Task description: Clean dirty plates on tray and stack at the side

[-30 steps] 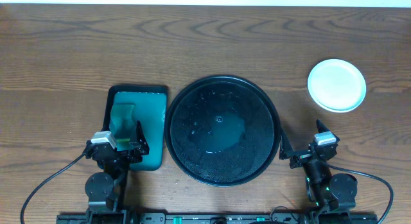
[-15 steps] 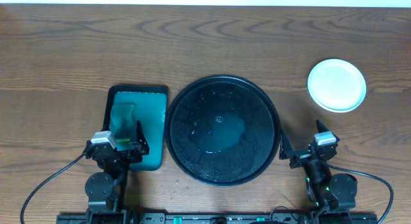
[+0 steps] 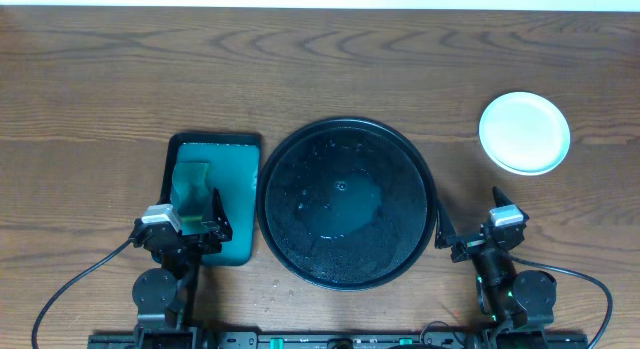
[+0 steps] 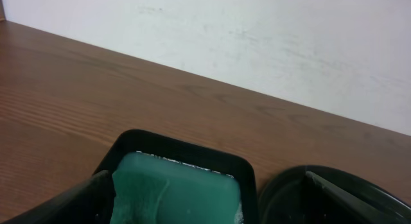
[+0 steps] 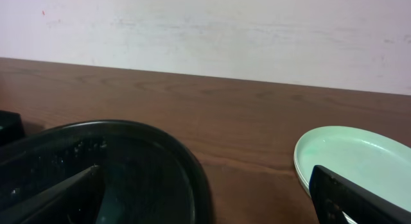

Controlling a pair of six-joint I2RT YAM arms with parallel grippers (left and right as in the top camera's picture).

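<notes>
The round black tray (image 3: 300, 149) lies mid-table with only water drops on it; its rim shows in the left wrist view (image 4: 282, 185) and the right wrist view (image 5: 186, 166). The plates (image 3: 524, 133) sit stacked on the wood at the far right, a pale mint one on top (image 5: 359, 156), with no smear visible. My left gripper (image 3: 181, 225) hangs open over the near end of the teal tray, nothing between its fingers (image 4: 205, 208). My right gripper (image 3: 470, 219) stands open and empty (image 5: 205, 198) between the black tray's right rim and the plates.
A dark teal rectangular tray (image 3: 240, 159) left of the black tray holds a green sponge (image 3: 190, 184), seen close up in the left wrist view (image 4: 173, 189). Bare wood table runs along the back to a white wall (image 5: 205, 31).
</notes>
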